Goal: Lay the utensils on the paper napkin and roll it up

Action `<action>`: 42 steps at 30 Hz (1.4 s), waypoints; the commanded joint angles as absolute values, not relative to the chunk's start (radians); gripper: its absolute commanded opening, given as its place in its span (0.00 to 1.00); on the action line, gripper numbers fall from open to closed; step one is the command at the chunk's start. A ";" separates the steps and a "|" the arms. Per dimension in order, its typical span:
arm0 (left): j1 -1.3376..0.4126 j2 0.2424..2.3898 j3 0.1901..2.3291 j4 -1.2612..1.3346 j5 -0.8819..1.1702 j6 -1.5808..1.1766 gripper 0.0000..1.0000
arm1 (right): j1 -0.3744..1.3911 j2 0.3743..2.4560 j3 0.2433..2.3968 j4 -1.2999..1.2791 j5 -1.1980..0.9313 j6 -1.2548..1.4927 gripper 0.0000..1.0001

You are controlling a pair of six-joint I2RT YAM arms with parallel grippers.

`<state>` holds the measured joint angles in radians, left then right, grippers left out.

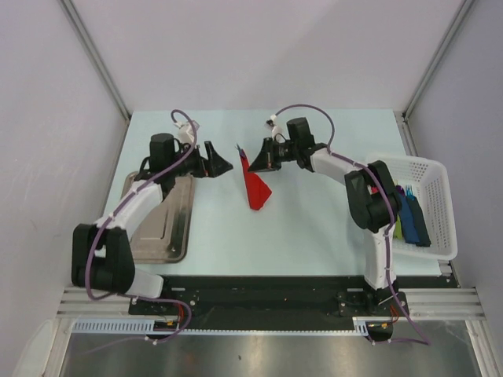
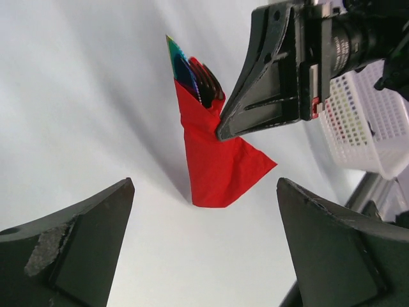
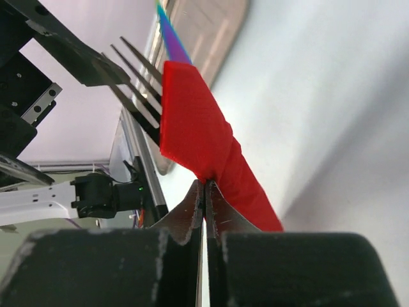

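With its jaws pressed fully together, the right gripper [image 3: 204,187] pinches the napkin between them. Its tip grips the paper napkin [image 3: 198,128] partway along the roll, holding the wrap up in the air. Just left, the left gripper [image 2: 204,184] stands wide and empty, clear of the paper. The red bundle hangs from the right gripper above mid-table [image 1: 314,228], with the utensils [image 3: 137,83] poking from its far end, so rolling looks nearly done.

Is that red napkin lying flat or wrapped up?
Wrapped up: the red napkin forms a narrow bundle, fork tines poking out one end.
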<state>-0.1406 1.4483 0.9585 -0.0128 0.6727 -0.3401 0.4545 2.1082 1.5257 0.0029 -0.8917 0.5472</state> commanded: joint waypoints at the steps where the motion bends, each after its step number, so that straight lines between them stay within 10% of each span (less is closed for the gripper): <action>1: -0.135 1.246 0.882 0.146 0.589 -0.328 1.00 | 0.456 1.971 1.536 0.090 -0.959 0.554 0.00; 14: -0.121 0.954 1.002 -0.184 0.980 0.022 1.00 | 0.526 1.674 1.531 0.003 -1.022 0.364 0.00; 42: -0.334 0.922 0.902 0.324 1.170 -0.371 0.74 | 0.767 1.335 1.595 -0.360 -0.888 0.003 0.00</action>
